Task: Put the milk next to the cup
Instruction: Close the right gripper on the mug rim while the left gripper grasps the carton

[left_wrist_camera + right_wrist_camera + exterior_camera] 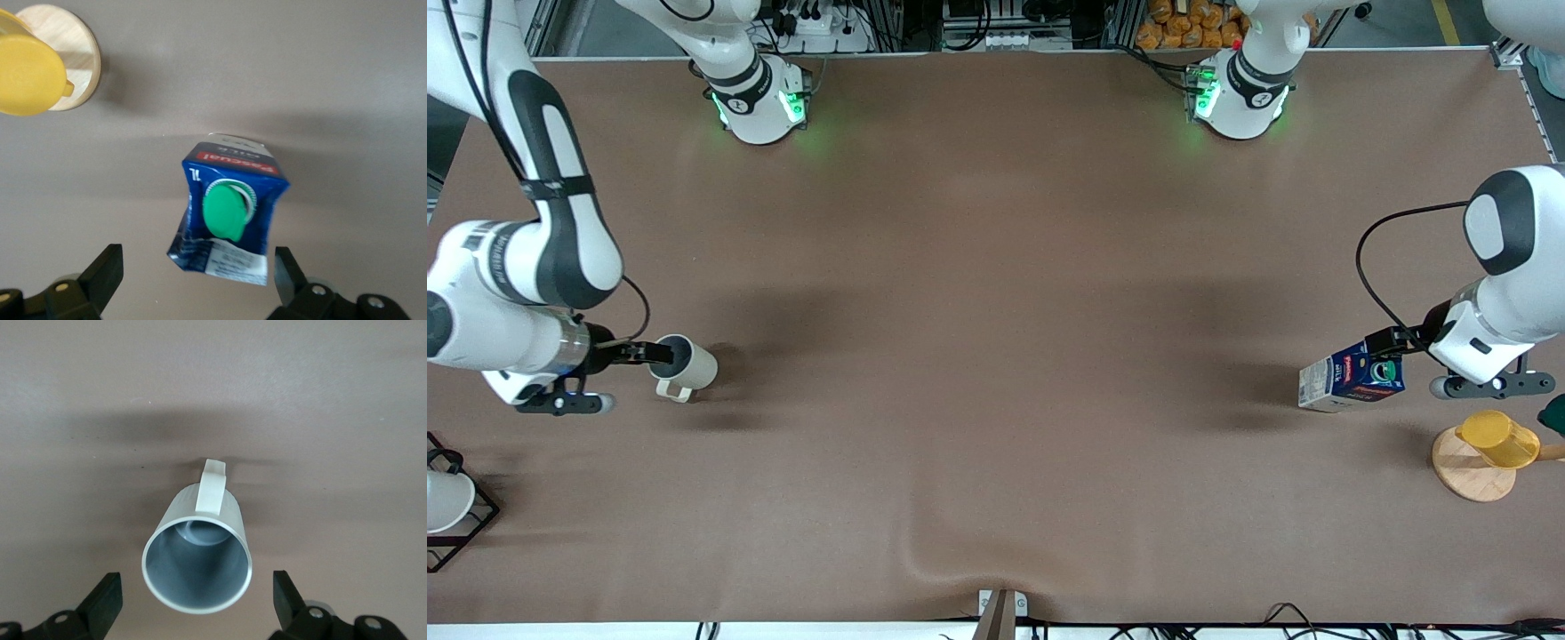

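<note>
**Milk and cup at the two ends of the bench**

The milk stands on the bench toward the left arm's end, a small gable-top carton. In the left wrist view its top ridge looks creased and its walls slightly dented, so I judge it light, thin-skinned and easy to crush. The flat white sides below the gable seem the sounder place to take hold, with a mild squeeze; the green cap offers nothing to grip.

The left pincer sits right at the carton's top, its fingers spread wide to either side, touching nothing.

Nearby, nearer the front camera, a yellow cup hangs on a wooden mug stand.

Well apart, toward the right arm's end, the cup stands on the bench. The right pincer is at its rim, likewise wide open and empty.
</note>
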`<state>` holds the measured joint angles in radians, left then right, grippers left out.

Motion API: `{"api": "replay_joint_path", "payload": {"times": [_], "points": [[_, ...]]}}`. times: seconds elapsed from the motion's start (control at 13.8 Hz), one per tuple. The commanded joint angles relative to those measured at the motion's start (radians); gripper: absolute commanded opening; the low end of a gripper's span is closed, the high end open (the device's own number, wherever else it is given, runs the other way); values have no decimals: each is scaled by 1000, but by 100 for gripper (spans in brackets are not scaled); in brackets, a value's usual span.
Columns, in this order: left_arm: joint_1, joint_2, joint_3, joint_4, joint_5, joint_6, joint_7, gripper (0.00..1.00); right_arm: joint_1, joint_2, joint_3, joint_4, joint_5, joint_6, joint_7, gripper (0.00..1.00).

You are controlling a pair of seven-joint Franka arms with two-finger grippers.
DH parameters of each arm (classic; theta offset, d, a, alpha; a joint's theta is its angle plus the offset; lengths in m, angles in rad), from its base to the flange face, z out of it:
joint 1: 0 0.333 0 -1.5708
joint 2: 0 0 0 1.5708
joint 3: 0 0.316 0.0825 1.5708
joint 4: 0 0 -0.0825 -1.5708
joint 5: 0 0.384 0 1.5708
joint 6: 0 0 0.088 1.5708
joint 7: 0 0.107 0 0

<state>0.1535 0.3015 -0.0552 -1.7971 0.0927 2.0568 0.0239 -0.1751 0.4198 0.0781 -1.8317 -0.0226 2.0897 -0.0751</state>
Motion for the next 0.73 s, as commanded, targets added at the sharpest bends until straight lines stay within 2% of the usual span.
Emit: {"api": "replay_joint_path", "payload": {"times": [0.0, 0.22, 0.58, 0.65], "points": [[11, 2, -6, -8, 9, 17, 11, 100, -3, -24, 11, -67, -17, 30, -8, 100], [8, 7, -6, -5, 9, 17, 8, 100, 37, -19, 11, -89, -17, 32, -5, 100], [5, 5, -12, -1, 9, 17, 7, 100, 35, 28, 11, -86, -19, 55, -5, 100], [3, 5, -12, 2, 9, 17, 7, 100, 37, 30, 11, -84, -19, 55, -5, 58]]}}
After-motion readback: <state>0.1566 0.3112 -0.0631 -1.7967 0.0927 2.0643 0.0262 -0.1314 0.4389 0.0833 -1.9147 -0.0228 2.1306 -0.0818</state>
